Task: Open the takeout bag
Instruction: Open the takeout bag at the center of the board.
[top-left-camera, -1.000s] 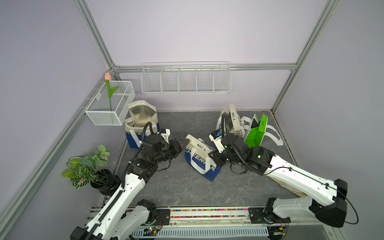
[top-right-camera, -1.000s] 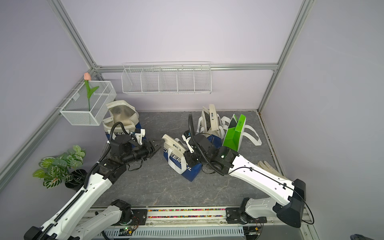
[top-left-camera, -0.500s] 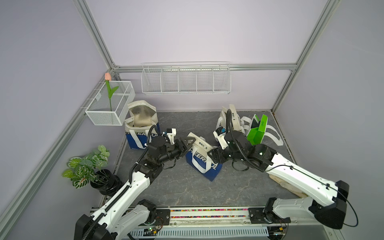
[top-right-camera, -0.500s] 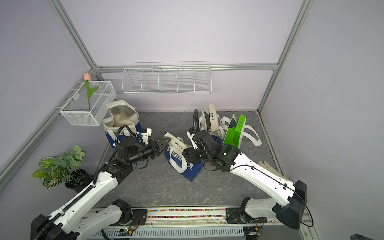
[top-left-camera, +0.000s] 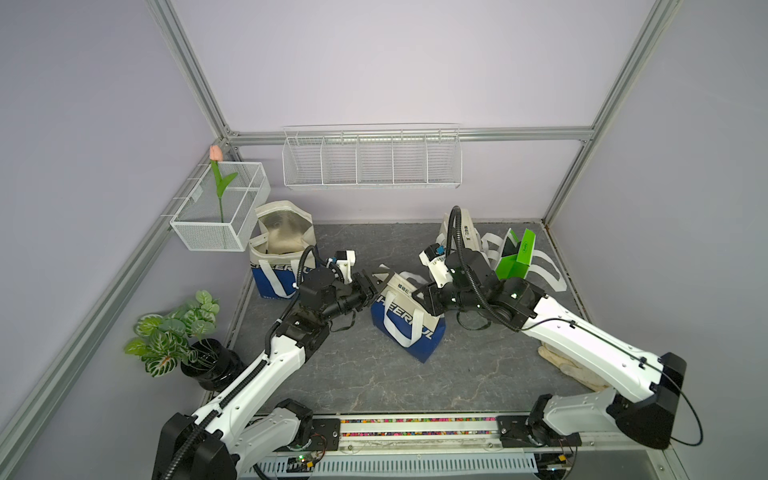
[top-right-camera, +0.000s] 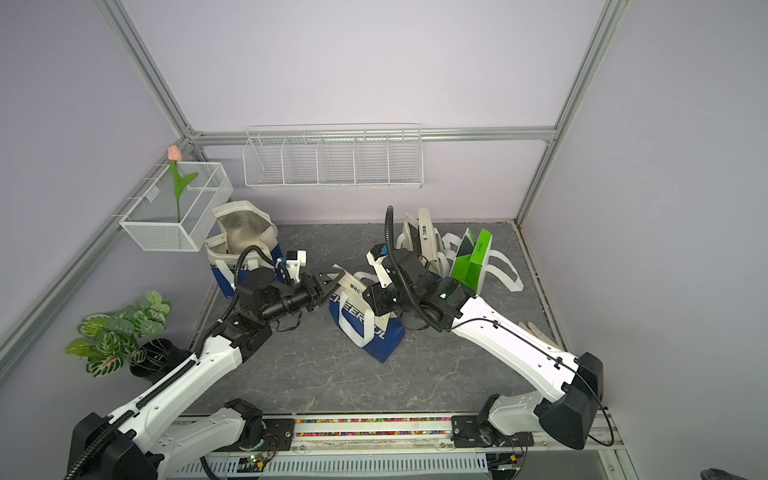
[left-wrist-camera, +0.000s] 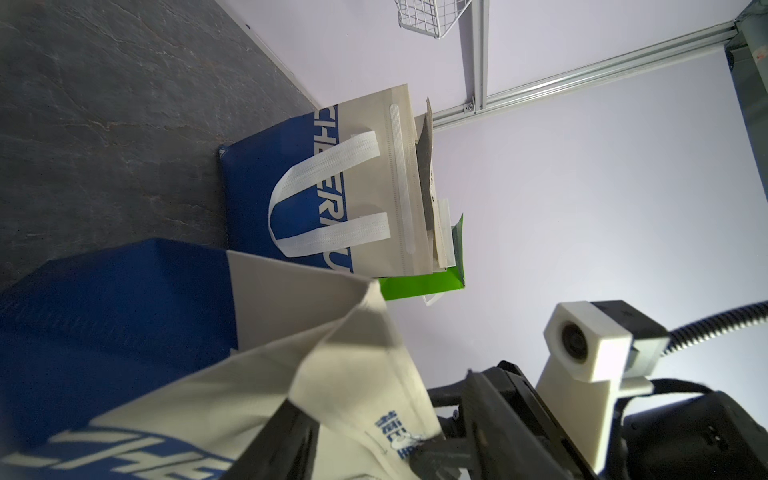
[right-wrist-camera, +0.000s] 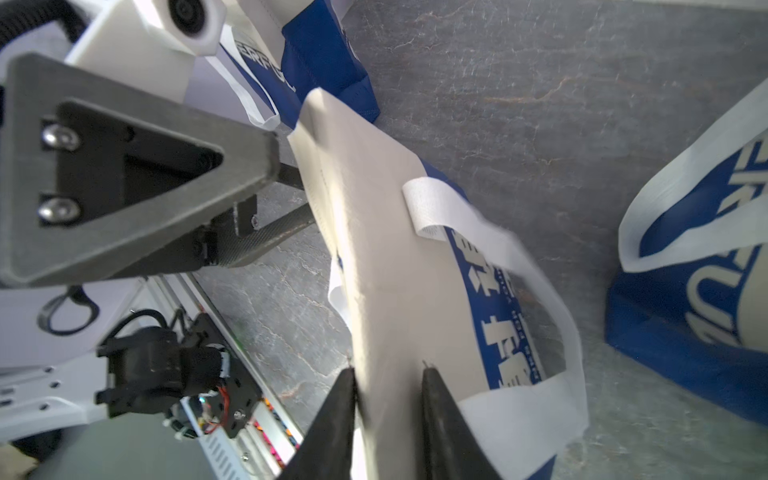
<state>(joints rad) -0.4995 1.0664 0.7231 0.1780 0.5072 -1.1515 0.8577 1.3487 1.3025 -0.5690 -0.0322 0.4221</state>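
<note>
1. Blue-and-cream cloth marked the bag (top-left-camera: 409, 328), which stood at the middle of the grey mat (top-left-camera: 374, 382) between the two arms, a white handle hanging down its near face and its cream top folded shut.
2. Left gripper (top-left-camera: 380, 286) reached the bag's upper end from the plant side, jaws spread wide. In the right wrist view its fingers (right-wrist-camera: 274, 232) sat either side of the flap's edge, gripping nothing.
3. Right gripper (right-wrist-camera: 386, 376) met the opposite end of the top fold, jaws drawn in on the cream cloth, which filled the narrow gap between them.
4. A second bag (top-left-camera: 282, 257) of the same make stood open at the back left, just below a wire basket (top-left-camera: 216, 232) holding a tulip (top-left-camera: 216, 166).
5. A third bag (top-left-camera: 465, 237) and a green box (top-left-camera: 517, 259) lay together at the back right, well apart from the plant (top-left-camera: 174, 332) off the mat's left edge.
6. A pale glove (top-left-camera: 569, 365) lay by the right arm at the mat's right edge.
</note>
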